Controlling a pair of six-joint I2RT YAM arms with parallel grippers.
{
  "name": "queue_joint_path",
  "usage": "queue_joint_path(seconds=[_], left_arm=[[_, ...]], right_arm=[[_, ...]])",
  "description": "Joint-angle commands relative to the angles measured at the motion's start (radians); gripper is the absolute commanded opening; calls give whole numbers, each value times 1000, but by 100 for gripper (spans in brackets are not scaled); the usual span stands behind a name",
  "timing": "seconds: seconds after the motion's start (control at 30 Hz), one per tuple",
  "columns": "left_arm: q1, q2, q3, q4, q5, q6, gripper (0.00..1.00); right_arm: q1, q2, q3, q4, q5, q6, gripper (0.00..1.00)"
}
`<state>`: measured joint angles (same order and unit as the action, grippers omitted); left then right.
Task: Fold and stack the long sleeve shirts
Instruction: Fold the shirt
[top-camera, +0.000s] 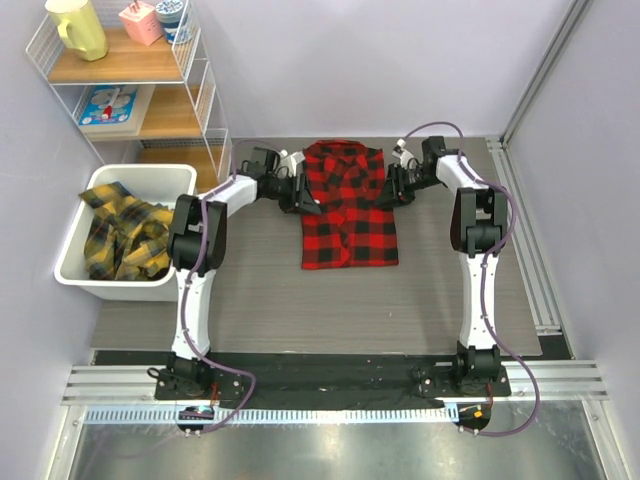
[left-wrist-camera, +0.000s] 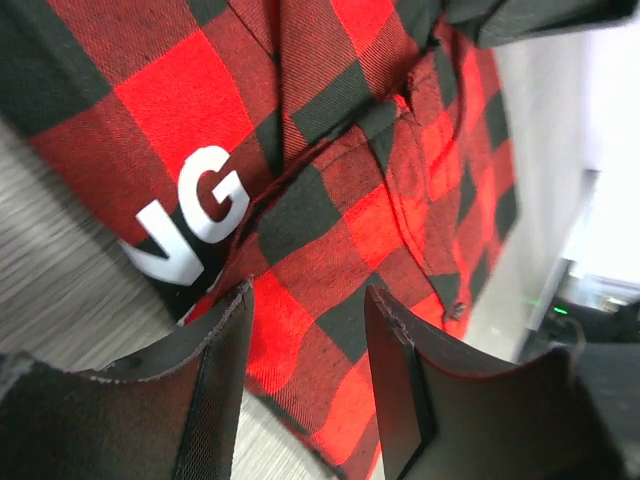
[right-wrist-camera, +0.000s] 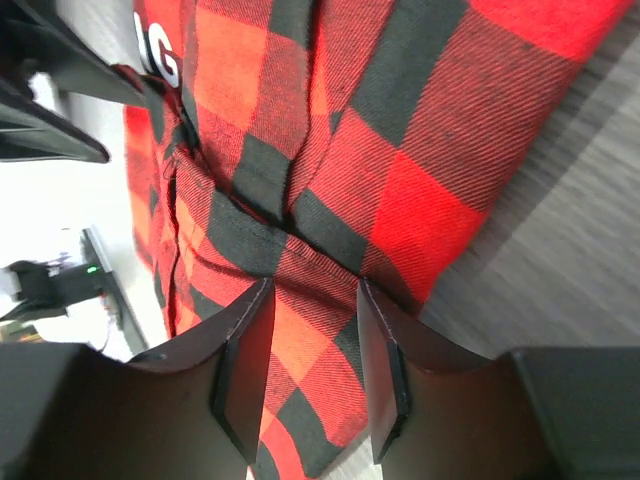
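Your left tool (left-wrist-camera: 310, 300) and right tool (right-wrist-camera: 315, 290) both stand released, jaws parted over cloth. The red-and-black shirt (top-camera: 348, 210) lies flat on the counter (top-camera: 250, 290) between them, its side edges under each.

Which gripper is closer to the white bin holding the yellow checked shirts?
Left. The left gripper is at the red shirt's left edge, the side toward the white bin; the right gripper is at the shirt's opposite edge, farther away.

One red shirt (top-camera: 346, 205), one white bin (top-camera: 112, 288)
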<state>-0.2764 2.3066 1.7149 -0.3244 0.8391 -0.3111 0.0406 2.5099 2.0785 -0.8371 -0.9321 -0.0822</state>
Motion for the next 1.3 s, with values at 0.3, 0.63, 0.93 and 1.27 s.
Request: queue_joint_path(seconds=[0.3,0.63,0.93,1.27], left_arm=[[-276,-141,143,-128,-742,181,47],[-342,-3,292,-200,-824,173,47],[-343,17,282,-203,-816,207,46],[-343,36,298,-173,-784,152,46]], right_arm=[[51,-218,-123,156,177,41,37],[48,-178,-120,174,173,79,34],[41,-175,-143,181,170,75,34],[41,-172,-159,184,168,75,34]])
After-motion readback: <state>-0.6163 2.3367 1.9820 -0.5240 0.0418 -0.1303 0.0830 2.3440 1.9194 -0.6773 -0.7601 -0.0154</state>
